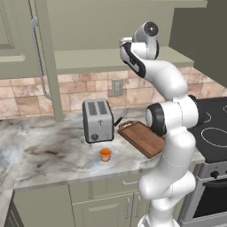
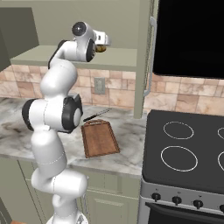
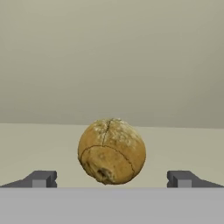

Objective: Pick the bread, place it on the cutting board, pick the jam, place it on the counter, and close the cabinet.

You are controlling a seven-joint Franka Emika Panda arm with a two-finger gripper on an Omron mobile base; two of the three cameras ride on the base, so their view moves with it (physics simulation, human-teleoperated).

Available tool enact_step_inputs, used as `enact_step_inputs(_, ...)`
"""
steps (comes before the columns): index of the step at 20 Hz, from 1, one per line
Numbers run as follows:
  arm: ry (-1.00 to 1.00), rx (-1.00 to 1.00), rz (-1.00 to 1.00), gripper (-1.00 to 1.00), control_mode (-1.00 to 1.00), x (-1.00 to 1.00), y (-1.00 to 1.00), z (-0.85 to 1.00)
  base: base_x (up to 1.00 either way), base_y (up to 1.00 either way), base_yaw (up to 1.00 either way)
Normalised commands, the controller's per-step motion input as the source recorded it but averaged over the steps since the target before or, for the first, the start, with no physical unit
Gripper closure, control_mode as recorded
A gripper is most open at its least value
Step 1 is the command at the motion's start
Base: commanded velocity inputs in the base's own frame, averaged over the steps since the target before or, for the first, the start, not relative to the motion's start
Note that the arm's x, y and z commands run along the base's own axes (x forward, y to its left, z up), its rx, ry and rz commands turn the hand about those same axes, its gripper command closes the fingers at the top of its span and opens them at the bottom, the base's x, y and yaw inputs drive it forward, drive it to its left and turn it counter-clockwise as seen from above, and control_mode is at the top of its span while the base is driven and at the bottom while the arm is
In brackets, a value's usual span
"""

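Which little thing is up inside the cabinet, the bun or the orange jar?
The round golden-brown bun, between the open claw. The orange jar stands on the marbled counter.

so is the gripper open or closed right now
Open. In the hand view the gripper has its fingertips far apart, either side of the bread, not touching it.

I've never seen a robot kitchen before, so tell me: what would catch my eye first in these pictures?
Probably the tall white arm reaching up into the open olive-green cabinet, its open hand either side of a round golden bread on the shelf. Below, on the marbled counter, a small orange jam stands before a silver toaster, beside a reddish cutting board.
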Motion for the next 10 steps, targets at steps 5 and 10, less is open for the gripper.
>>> enact_step_inputs(5, 0.0, 0.0, 0.0, -1.0, -1.0, 0.12, 0.0, -0.13, 0.0, 0.0, 0.0)
enact_step_inputs(10, 0.0, 0.0, 0.0, -1.0, -1.0, 0.14, 0.0, -0.1, 0.0, 0.0, 0.0)
